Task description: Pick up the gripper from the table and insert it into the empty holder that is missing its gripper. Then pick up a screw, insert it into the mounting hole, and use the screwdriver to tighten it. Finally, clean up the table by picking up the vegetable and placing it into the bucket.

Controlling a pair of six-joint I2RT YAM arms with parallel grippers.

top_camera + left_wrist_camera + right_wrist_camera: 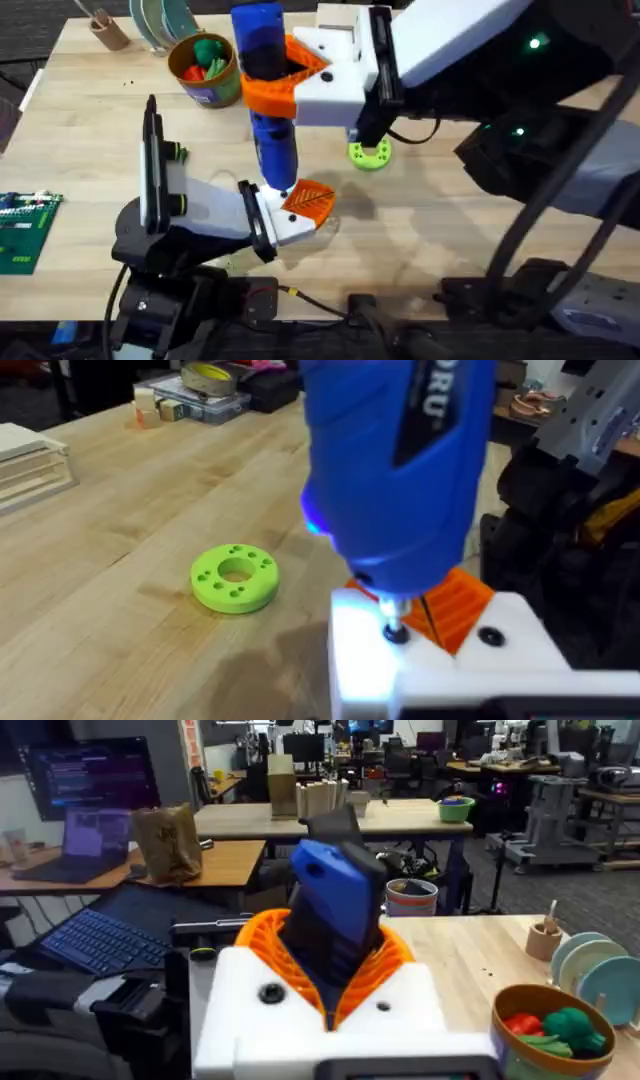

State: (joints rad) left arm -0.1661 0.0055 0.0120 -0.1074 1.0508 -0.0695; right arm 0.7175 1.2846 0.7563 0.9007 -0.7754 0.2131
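Tightening the screw is the step in hand: the right pincer [300,75], closed on the fat bright-blue plastic screwdriver [272,100], stands it upright near the table's middle, tip in the white angular plastic holder [285,222] (its ridged orange wedge finger [312,200] seated) that the left pincer [262,215] clamps. Keep it vertical and press lightly. The handle's white lettering is only partly legible.
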